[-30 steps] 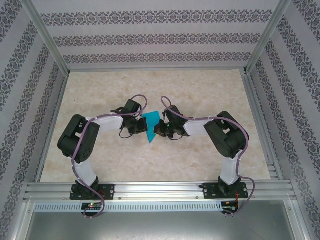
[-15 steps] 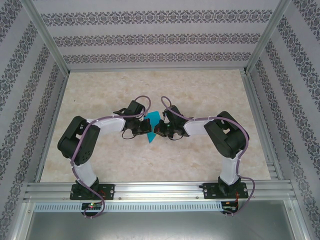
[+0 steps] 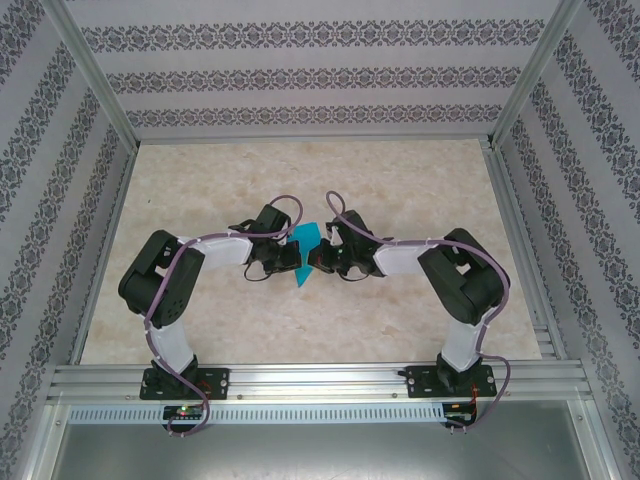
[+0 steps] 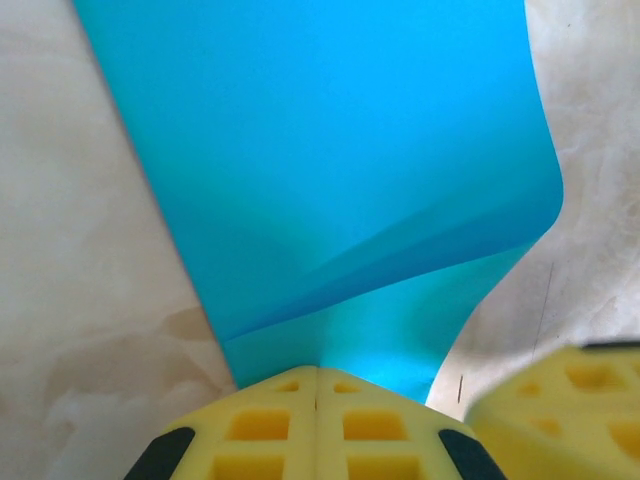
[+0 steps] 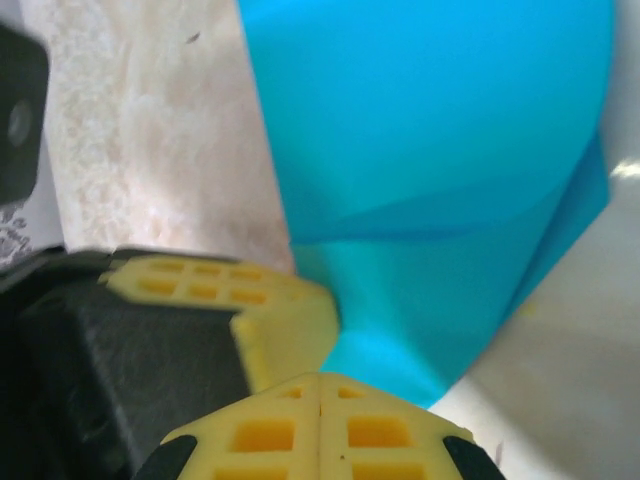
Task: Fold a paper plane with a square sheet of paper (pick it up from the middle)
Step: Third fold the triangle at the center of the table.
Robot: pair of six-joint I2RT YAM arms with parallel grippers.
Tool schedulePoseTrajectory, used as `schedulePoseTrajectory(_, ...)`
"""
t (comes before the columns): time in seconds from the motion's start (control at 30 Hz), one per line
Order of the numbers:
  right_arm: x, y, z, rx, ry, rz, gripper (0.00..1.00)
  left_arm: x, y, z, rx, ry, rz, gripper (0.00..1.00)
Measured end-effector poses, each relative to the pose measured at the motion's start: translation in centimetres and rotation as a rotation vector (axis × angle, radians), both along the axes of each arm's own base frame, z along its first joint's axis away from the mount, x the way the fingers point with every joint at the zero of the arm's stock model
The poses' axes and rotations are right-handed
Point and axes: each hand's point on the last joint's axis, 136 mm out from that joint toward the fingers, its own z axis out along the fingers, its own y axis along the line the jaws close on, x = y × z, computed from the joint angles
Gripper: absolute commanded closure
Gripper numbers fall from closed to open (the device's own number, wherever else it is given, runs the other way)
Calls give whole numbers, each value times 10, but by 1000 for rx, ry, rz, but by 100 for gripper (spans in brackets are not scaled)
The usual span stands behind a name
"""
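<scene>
Top cam overhead, looks down on table (image 3: 300,320); wrist cams v. close, share blue paper (image 4: 330,150)

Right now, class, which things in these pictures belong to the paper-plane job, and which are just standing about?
Part of the job:
- blue paper, partly folded
- left gripper, shut on the paper
- right gripper, shut, just off the paper

Just standing about:
- table
- patterned walls
- metal frame
</scene>
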Motion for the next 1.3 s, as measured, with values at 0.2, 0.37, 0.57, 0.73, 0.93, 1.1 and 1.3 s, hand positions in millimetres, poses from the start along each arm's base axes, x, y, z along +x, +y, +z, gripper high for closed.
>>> schedulePoseTrajectory(0.2,-34,14,-9,13,34,69,100,0,1,0,-10,-20,5,100)
schedulePoseTrajectory(0.37,-37,19,-15,24,47,81,100,0,1,0,-17,-34,6,100)
schedulePoseTrajectory(0.57,-39,18,-23,13,61,82,100,0,1,0,-19,-40,7,100)
schedulePoseTrajectory(0.73,-40,18,-24,8,64,86,100,0,1,0,-18,-42,7,100)
schedulePoseTrajectory(0.93,-43,19,-23,-3,64,99,100,0,1,1,-10,-49,8,100)
schedulePoseTrajectory(1.1,-50,24,-22,-27,65,129,100,0,1,0,-9,-50,8,100)
schedulePoseTrajectory(1.3,-55,24,-25,-49,77,138,100,0,1,1,-9,-50,8,100)
